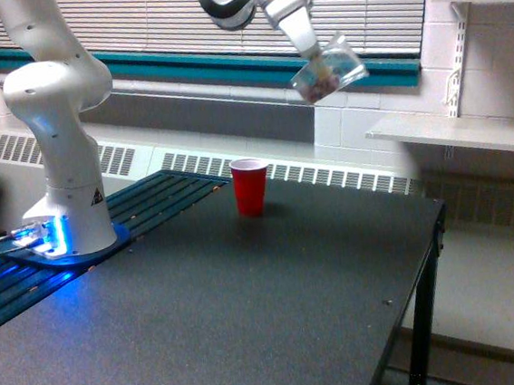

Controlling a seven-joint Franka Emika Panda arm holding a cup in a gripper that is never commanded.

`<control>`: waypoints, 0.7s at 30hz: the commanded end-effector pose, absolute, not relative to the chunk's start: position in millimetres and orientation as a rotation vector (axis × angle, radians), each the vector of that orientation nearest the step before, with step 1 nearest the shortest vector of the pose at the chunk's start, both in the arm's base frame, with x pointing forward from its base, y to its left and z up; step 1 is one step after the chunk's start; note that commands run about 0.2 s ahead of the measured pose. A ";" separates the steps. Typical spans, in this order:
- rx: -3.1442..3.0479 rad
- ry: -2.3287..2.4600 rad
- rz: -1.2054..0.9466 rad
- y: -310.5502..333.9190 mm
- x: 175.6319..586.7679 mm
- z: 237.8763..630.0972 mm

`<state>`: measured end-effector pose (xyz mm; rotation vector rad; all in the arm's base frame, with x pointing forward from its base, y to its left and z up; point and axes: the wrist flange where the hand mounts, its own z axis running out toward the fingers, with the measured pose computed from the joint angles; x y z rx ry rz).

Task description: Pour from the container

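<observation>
The container [329, 71], a small clear plastic cup with pinkish-brown bits inside, hangs tilted in the air high above the table, up and to the exterior view's right of the red cup [250, 186]. My gripper [317, 59] is shut on the container; its fingers are mostly blurred against it. The red cup stands upright on the dark table [251, 320] near the far edge, with its mouth open and nothing visibly falling into it.
The arm's white base [64, 175] stands at the exterior view's left on a blue-lit mount. A white shelf [456, 132] juts from the wall at the right. The table's right edge [427, 258] drops to the floor.
</observation>
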<state>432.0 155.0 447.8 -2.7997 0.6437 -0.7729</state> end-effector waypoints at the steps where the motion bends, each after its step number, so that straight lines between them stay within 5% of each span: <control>1: -2.800 0.656 -0.729 175.5 405.9 427.5; 21: -2.889 0.498 -0.615 230.5 337.2 393.2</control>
